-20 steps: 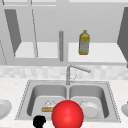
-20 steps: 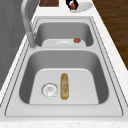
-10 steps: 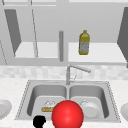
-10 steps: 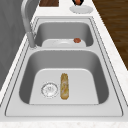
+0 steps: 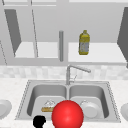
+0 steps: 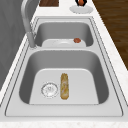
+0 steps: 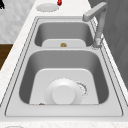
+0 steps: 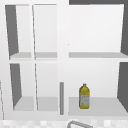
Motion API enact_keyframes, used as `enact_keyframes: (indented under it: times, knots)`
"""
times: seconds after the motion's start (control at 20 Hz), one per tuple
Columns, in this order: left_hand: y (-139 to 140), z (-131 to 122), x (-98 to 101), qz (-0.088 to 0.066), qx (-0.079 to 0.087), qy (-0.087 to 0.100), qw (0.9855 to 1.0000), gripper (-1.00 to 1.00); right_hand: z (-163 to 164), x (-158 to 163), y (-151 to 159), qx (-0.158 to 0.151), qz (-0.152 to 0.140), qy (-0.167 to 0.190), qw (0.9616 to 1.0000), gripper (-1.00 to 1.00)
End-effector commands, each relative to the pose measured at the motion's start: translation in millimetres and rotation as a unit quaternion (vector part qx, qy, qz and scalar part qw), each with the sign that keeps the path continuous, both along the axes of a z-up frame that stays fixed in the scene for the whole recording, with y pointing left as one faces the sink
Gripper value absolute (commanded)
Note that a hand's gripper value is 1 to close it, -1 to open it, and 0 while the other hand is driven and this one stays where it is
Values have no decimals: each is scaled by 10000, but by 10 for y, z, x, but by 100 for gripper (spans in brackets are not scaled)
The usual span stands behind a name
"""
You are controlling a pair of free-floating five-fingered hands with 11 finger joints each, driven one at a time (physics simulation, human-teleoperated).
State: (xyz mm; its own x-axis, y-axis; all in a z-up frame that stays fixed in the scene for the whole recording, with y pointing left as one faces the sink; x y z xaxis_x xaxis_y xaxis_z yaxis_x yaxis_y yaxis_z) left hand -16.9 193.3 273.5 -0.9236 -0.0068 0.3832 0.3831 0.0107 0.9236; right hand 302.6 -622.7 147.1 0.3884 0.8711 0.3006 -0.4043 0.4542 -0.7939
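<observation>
Nothing but the right hand has moved since the earlier frames. At the sink's [image 5: 30, 87] front edge hangs the left hand [image 5: 39, 121], just beside the red ball [image 5: 67, 115]; whether it is released or clenched I cannot tell. Any approach should be slow, I think, because a round ball rolls away easily.

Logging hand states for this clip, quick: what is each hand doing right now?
Left hand: low at the sink's front edge, grip cannot be told.
Right hand: at the plate right of the sink.

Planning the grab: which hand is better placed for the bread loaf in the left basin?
Probably left: the left hand hangs by the sink's front rim, close to the bread loaf.
</observation>
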Motion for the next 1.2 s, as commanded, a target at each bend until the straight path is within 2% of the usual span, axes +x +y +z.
enact_keyframes:
  times: [0.0, 0.2, 0.3, 0.4, 0.45, 0.5, 0.6, 0.75, 1.15]
  knots:
    - [0, 0, 0, 0, 0, 0, 10000, 0, -127, 12, 117, 79, -121, -123, 9998, 100]
    - [0, 0, 0, 0, 0, 0, 10000, 0, -376, 3, 196, -85, -127, -293, 9995, 100]
    - [0, 0, 0, 0, 0, 0, 10000, 0, -515, 16, 158, -108, -51, -181, 9998, 100]
    - [0, 0, 0, 0, 0, 0, 10000, 0, -565, -31, 186, -125, -21, -271, 9996, 100]
    - [0, 0, 0, 0, 0, 0, 10000, 0, -575, -18, 192, -124, -15, -255, 9996, -100]
    - [0, 0, 0, 0, 0, 0, 10000, 0, -455, -22, 218, -212, 51, -290, 9993, -100]
    - [0, 0, 0, 0, 0, 0, 10000, 0, -361, 13, 182, -112, -136, -604, 9980, -100]
    - [0, 0, 0, 0, 0, 0, 10000, 0, -115, 69, 123, -101, -89, -782, 9968, -100]
    - [0, 0, 0, 0, 0, 0, 10000, 0, 447, -62, 272, -207, -68, -645, 9977, -100]
